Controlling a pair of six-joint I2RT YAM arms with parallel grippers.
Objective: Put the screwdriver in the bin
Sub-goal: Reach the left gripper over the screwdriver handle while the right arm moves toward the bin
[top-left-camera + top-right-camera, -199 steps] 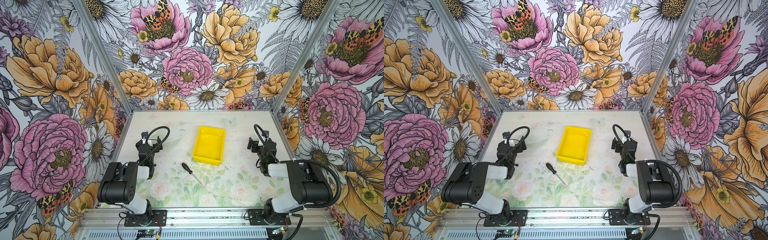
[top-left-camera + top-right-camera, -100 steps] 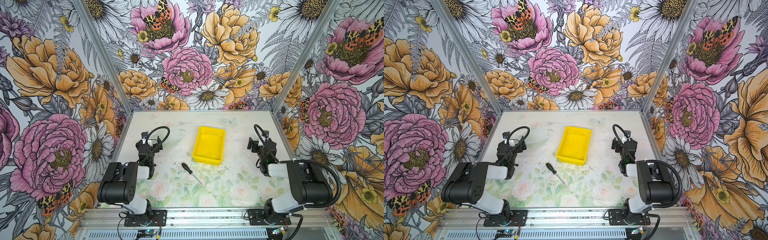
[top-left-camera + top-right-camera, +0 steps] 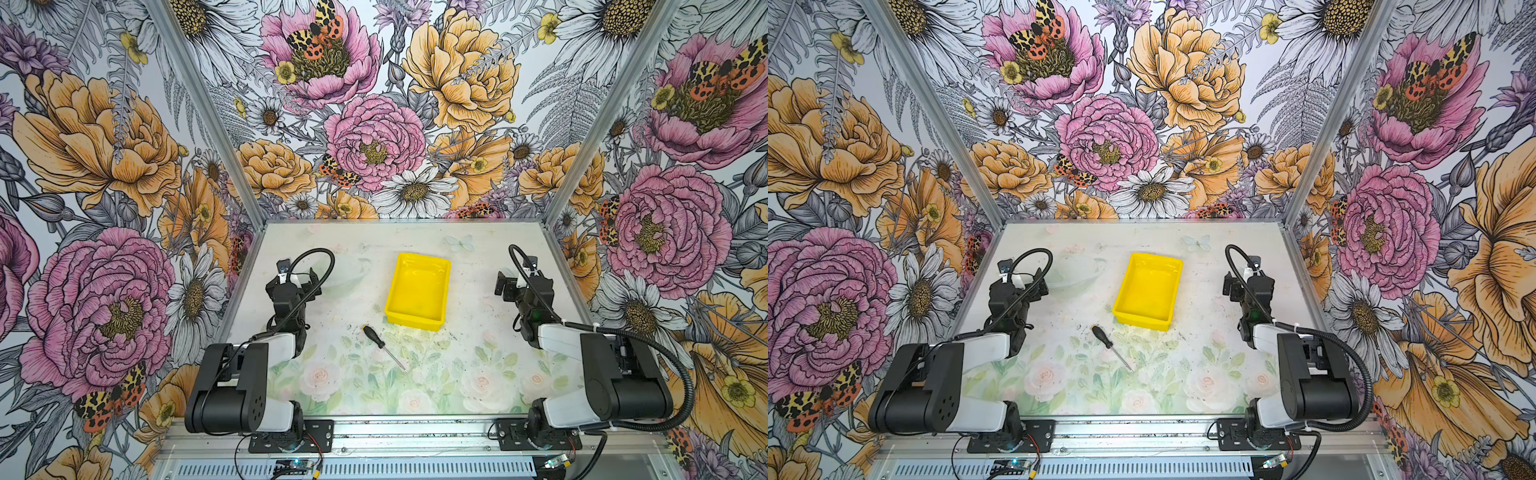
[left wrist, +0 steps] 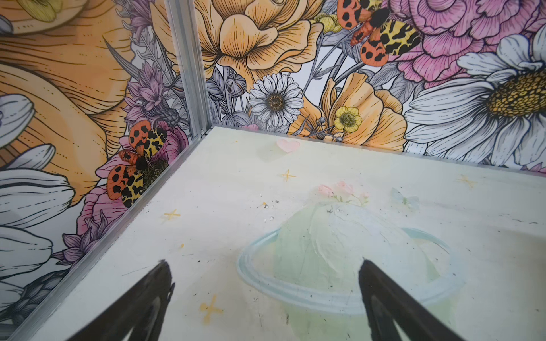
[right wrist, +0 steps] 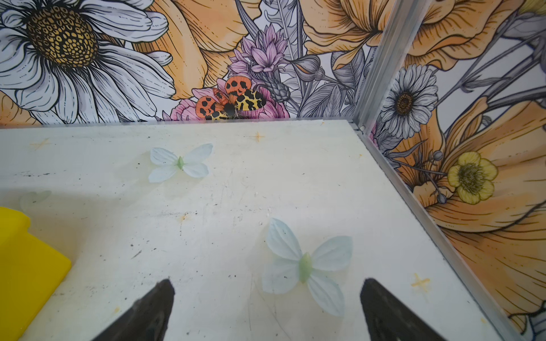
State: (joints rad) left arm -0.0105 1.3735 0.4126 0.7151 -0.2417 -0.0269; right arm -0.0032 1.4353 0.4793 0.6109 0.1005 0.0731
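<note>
Two arms are idling at the sides: left gripper (image 4: 264, 262) and right gripper (image 5: 267, 280) are gaping wide, holding nothing. Screwdriver (image 3: 384, 348) is lying untouched just before the bin (image 3: 417, 324); reaching over its handle is coming next, I'd say.

- Both top views are looking down from high at the front, taking in the whole pale flower-printed tabletop (image 3: 457, 365).
- Each wrist view is skimming low and close toward a back corner.
- Right wrist and top views are sharing the shallow yellow plastic bin (image 5: 26, 265).
</note>
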